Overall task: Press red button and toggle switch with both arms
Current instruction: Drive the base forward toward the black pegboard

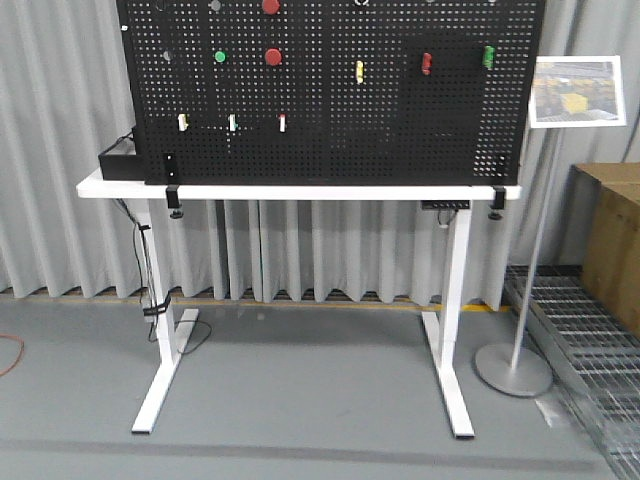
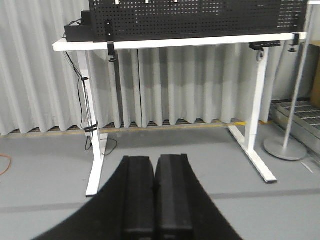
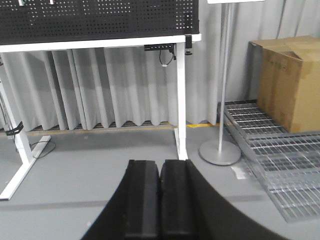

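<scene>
A black pegboard (image 1: 330,130) stands on a white table (image 1: 300,190). It carries two red round buttons (image 1: 273,57) (image 1: 271,6), a green button (image 1: 221,56), and toggle switches: white (image 1: 183,122), yellow (image 1: 360,71), red (image 1: 426,63) and green (image 1: 488,56). My left gripper (image 2: 155,159) is shut and empty, low over the grey floor, well short of the table. My right gripper (image 3: 160,163) is also shut and empty, low and apart from the board. Neither gripper shows in the front view. The wrist views catch only the board's lower edge (image 2: 200,20) (image 3: 100,20).
A sign on a metal stand with a round base (image 1: 513,368) stands right of the table. A cardboard box (image 3: 290,80) sits on metal floor grating (image 3: 280,150) at far right. A black box (image 1: 120,160) and cables (image 2: 87,110) are at the table's left end.
</scene>
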